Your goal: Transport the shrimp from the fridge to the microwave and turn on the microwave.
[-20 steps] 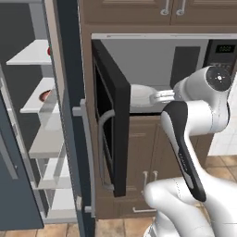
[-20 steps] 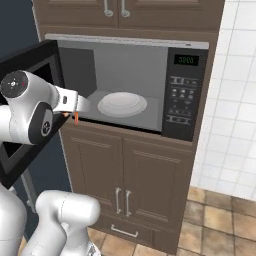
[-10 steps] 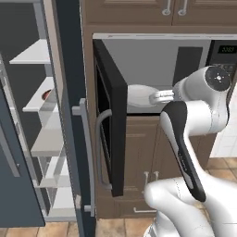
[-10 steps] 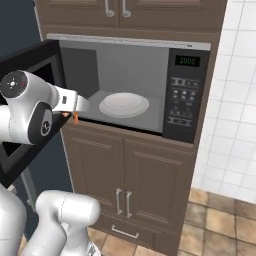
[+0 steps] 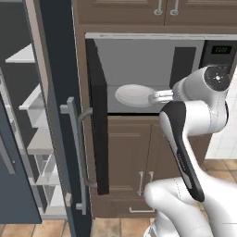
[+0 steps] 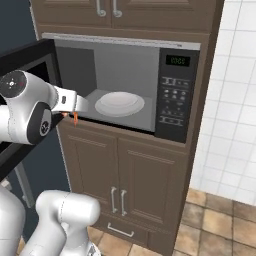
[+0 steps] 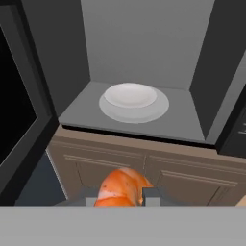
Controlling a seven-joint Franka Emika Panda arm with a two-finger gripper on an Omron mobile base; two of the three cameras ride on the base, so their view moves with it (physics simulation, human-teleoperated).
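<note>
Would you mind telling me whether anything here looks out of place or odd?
Nothing looks wrong. The hand is shut on the small orange shrimp in front of the open black microwave, whose white round plate sits flat inside. The dark blue-grey fridge stands open.

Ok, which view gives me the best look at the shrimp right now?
The hand view: the shrimp sits large and orange between the hand's fingertips, with the microwave cavity ahead. The right base view shows it as a small orange speck under the hand. In the left base view I can't make it out.
</note>
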